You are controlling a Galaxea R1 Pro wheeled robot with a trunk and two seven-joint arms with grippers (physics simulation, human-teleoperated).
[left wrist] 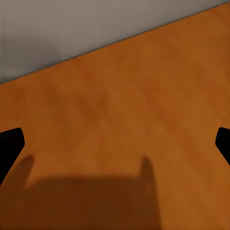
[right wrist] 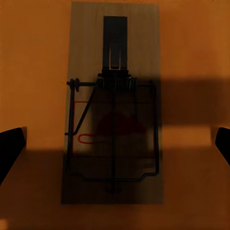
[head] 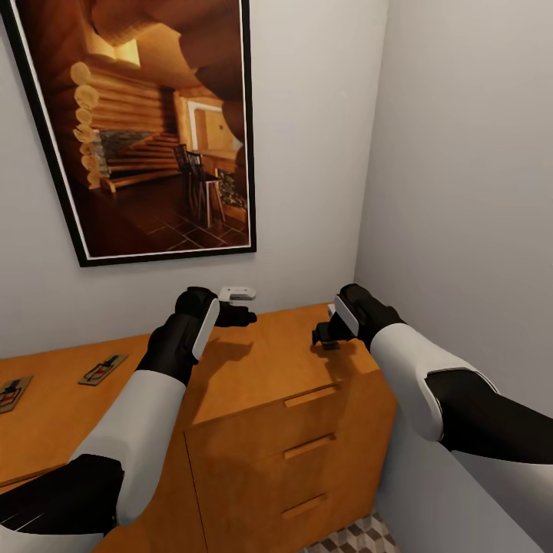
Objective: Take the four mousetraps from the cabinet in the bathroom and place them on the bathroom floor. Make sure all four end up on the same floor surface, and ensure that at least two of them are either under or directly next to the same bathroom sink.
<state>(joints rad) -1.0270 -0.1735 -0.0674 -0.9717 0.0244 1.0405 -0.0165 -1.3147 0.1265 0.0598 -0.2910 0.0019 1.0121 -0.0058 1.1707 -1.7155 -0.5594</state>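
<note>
The orange-brown cabinet (head: 253, 369) stands in a corner under a framed picture. Two mousetraps (head: 101, 370) (head: 9, 395) lie flat on its top at the far left. My right gripper (head: 322, 336) hovers over the right end of the top, open. In the right wrist view a third mousetrap (right wrist: 115, 86) lies flat in shadow right below the right gripper (right wrist: 115, 146), between its spread fingertips (right wrist: 9, 148) and untouched. My left gripper (head: 240, 315) hangs open over bare cabinet wood (left wrist: 120, 105) near the back wall, with nothing between its fingers.
Grey walls close in behind and to the right of the cabinet. A large framed picture (head: 146, 130) hangs above it. Three bar-handled drawer fronts (head: 307, 445) face me. A patch of cube-patterned bathroom floor (head: 361, 538) shows at the cabinet's foot.
</note>
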